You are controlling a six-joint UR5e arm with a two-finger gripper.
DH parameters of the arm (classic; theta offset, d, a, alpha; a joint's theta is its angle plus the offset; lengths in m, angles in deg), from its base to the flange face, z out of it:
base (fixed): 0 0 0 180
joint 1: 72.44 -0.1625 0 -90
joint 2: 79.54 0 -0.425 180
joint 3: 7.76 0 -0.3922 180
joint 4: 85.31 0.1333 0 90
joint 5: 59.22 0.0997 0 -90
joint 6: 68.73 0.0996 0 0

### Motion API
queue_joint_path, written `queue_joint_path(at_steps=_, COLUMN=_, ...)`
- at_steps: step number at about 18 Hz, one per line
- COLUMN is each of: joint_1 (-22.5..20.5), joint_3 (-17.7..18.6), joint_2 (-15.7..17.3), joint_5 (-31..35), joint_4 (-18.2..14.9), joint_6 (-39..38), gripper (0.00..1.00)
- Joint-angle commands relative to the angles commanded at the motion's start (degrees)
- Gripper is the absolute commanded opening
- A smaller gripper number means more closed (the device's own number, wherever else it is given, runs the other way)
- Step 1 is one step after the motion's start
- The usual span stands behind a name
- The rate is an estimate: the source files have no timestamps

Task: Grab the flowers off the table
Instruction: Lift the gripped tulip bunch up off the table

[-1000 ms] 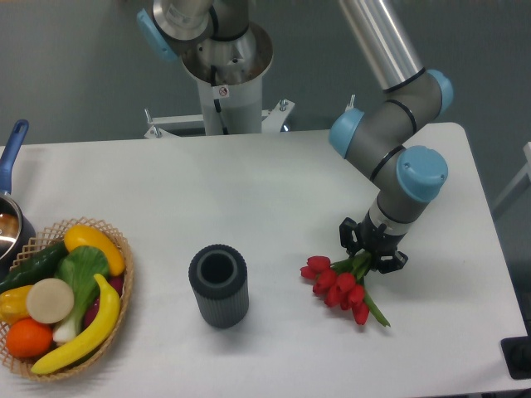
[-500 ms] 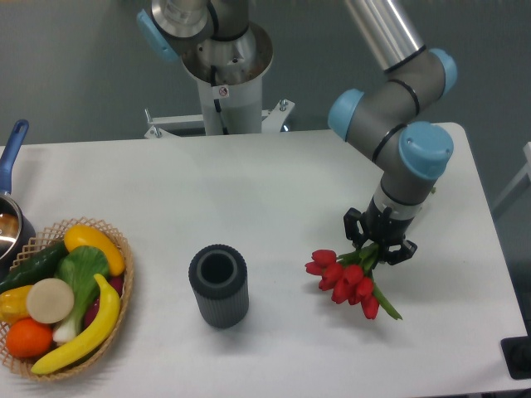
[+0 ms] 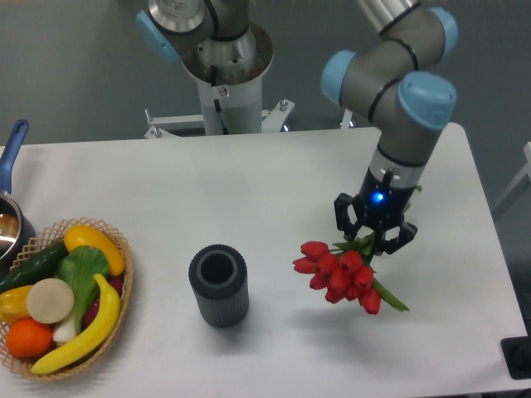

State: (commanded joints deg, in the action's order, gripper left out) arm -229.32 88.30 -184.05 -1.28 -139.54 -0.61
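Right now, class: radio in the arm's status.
Gripper shut on flowers. Flowers hang over table. Dark cylinder off to one side, not obstructing.

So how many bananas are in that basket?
1. A yellow pepper lies across the top of the basket, and one banana curves down its right side. Others could be hidden under the pile.

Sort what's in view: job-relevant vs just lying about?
Job:
flowers, held in the gripper
table

Lying about:
dark ribbed cup
basket of fruit and vegetables
pot with blue handle
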Motion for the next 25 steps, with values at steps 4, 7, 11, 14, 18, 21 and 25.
queue_joint_path(at_steps=4, joint_1=-1.0, joint_3=0.4, joint_2=2.9, joint_5=-5.8, joint_4=0.0, joint_6=-3.3, gripper=0.43)
queue_joint_path(at_steps=7, joint_1=-4.0, joint_3=1.0, joint_2=4.1, joint_5=-16.4, joint_4=0.0, joint_6=-4.3, gripper=0.43)
queue_joint_path(at_steps=11, joint_1=-5.8, joint_3=1.3, joint_2=4.8, joint_5=-20.1, joint_4=0.0, joint_6=-4.2, gripper=0.43)
queue_joint_path(at_steps=14, joint_1=-6.3, joint_3=1.3, joint_2=4.9, joint_5=-21.2, joint_4=0.0, joint_6=-4.2, gripper=0.43)
queue_joint_path(at_steps=18, joint_1=-7.3, joint_3=1.8, joint_2=4.9, joint_5=-22.8, joint_4=0.1, joint_6=-4.1, gripper=0.43)
queue_joint_path(at_steps=21, joint_1=-7.6, joint_3=1.8, joint_2=5.4, joint_5=-23.6, joint_4=0.3, joint_6=-4.1, gripper=0.43)
queue_joint_path(at_steps=25, joint_1=-8.3, joint_3=1.9, joint_2=5.5, joint_5=-24.8, joint_4=0.8, joint_6=-4.1, gripper=0.43)
